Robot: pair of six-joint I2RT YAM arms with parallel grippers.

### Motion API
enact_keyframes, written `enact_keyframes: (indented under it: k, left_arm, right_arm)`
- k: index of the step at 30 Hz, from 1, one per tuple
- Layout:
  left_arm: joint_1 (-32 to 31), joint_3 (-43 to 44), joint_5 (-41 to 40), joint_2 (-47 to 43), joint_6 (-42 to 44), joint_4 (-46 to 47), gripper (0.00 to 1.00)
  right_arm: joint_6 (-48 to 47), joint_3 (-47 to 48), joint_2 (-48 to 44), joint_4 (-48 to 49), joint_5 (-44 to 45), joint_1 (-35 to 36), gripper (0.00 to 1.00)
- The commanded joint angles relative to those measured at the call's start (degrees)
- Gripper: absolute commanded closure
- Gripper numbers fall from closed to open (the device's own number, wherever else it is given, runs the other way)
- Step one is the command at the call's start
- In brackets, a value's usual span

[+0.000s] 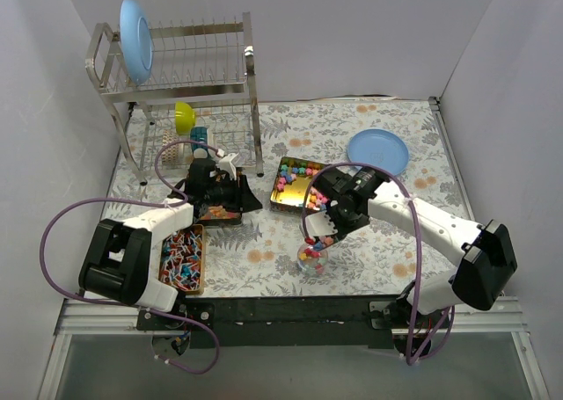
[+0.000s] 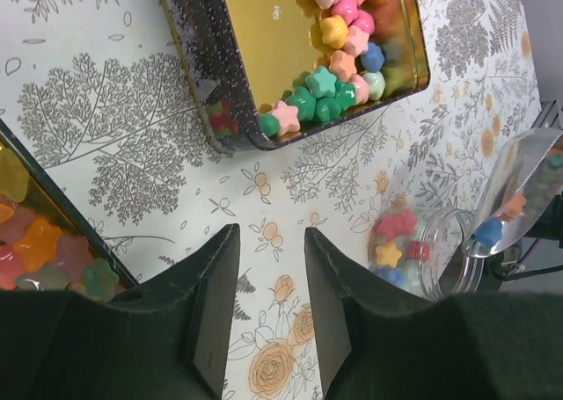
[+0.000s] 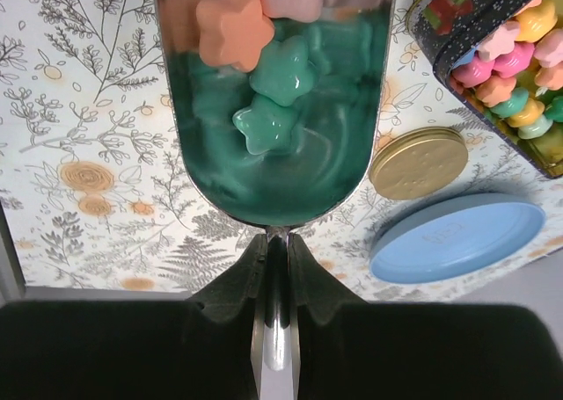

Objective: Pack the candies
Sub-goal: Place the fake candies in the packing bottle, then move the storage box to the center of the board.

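In the top view the left gripper's (image 2: 270,242) jaws stick out to the right of its wrist; its wrist camera shows them spread with nothing between them, hanging over the bare flowered table (image 2: 106,110); the right gripper (image 3: 275,242) has its jaws pressed together on the thin handle of a metal scoop (image 3: 273,189), whose far end runs out of the top of the right wrist view; the candies (image 3: 264,123) in the scoop are star-shaped, two green, one orange and one pink, the pink one cut off; from above, the scoop sits over a small glass jar (image 2: 444,268), which holds a few stars, pink, yellow, red and blue; the scoop covers part of the jar in the left wrist view; the middle tin (image 2: 189,48) holds mixed stars at both ends, its gold bottom bare between them; a second tin (image 2: 18,158) under the left wrist is mostly covered, only a corner with candies showing; a third tin (image 1: 203,268) near the left base is full; a gold lid (image 3: 418,161) lies just beside a blue plate (image 3: 457,237).
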Motion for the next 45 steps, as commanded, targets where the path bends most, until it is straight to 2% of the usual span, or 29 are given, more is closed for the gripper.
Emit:
enact_keyframes:
  k: [1, 8, 10, 13, 17, 19, 20, 22, 23, 25, 27, 29, 30, 32, 36, 37, 41, 44, 45]
  left_arm:
    - [0.2, -0.9, -1.6, -3.4, 1.0, 0.8, 0.64]
    - [0.3, -0.4, -5.0, -3.8, 1.7, -0.5, 0.62]
    - [0.3, 0.1, -9.7, -3.8, 2.5, -1.4, 0.62]
    - [0.4, 1.1, -22.9, -4.1, 3.1, -4.7, 0.60]
    - [0.3, 1.7, -28.9, -3.8, 5.2, -5.9, 0.60]
    - [0.3, 1.4, -29.7, -3.1, 5.6, -6.1, 0.64]
    - [0.4, 1.3, -30.9, -2.8, 5.7, -6.3, 0.70]
    - [0.4, 1.0, -31.7, -2.1, 5.7, -6.3, 0.76]
    - [0.4, 1.1, -32.2, -1.8, 5.8, -6.5, 0.83]
    - [0.3, 1.9, -31.6, -1.3, 5.2, -7.0, 0.88]
    - [0.4, 3.2, -22.5, -1.6, 4.5, -7.3, 0.94]
    - [0.4, 5.6, -14.0, -2.6, 3.4, -7.1, 0.96]
    - [0.4, 6.6, -5.9, -2.8, 2.0, -6.9, 0.99]
    - [0.5, 9.6, -3.3, -3.1, 1.0, -8.0, 1.00]
    - [0.6, 14.5, -16.2, -2.9, 4.2, -14.9, 1.00]
    - [1.0, 14.9, -22.9, -2.7, 6.6, -15.8, 1.00]
    - [3.8, 13.4, -27.1, -1.9, 12.7, -17.2, 1.00]
    - [4.8, 11.4, -28.9, -1.0, 16.8, -17.9, 1.00]
    - [5.1, 10.4, -29.0, -0.8, 17.5, -18.0, 1.00]
  right_arm:
    - [0.9, 0.0, -0.1, -2.2, 9.7, 5.1, 0.99]
    - [2.9, 1.0, 2.4, -7.2, 17.6, 9.3, 0.99]
    - [3.6, 2.2, 3.4, -8.5, 18.2, 9.8, 0.99]
    - [3.6, 2.9, 3.6, -8.5, 19.3, 10.1, 0.99]
    - [3.9, 3.7, 3.3, -8.5, 19.4, 10.4, 0.99]
    - [4.2, 4.0, 2.8, -8.5, 19.2, 10.8, 0.99]
    - [4.3, 4.3, 2.7, -8.5, 19.1, 10.9, 0.99]
    - [4.6, 4.8, 2.0, -8.4, 19.5, 10.9, 0.99]
    - [5.0, 5.1, 2.0, -8.4, 20.3, 10.9, 0.99]
    - [6.4, 5.4, 2.0, -8.4, 20.1, 10.9, 0.99]
    - [7.2, 5.8, 1.5, -8.3, 18.9, 11.0, 0.99]
    - [8.4, 5.7, 1.0, -8.4, 18.2, 11.0, 0.99]
    - [8.7, 5.4, 0.7, -8.4, 18.1, 11.0, 0.99]
    - [9.6, 5.7, 0.0, -8.4, 16.9, 11.0, 0.99]
    - [12.6, 6.5, -1.2, -7.5, 15.2, 10.9, 0.99]
    - [13.3, 6.9, -1.5, -6.4, 14.6, 10.9, 0.99]
    - [18.8, 9.1, -2.6, -3.1, 9.9, 9.3, 0.99]
    - [22.8, 17.6, 0.0, -4.0, 3.3, 2.1, 0.99]
    - [23.4, 20.2, 0.8, -4.5, 1.5, -2.5, 0.99]
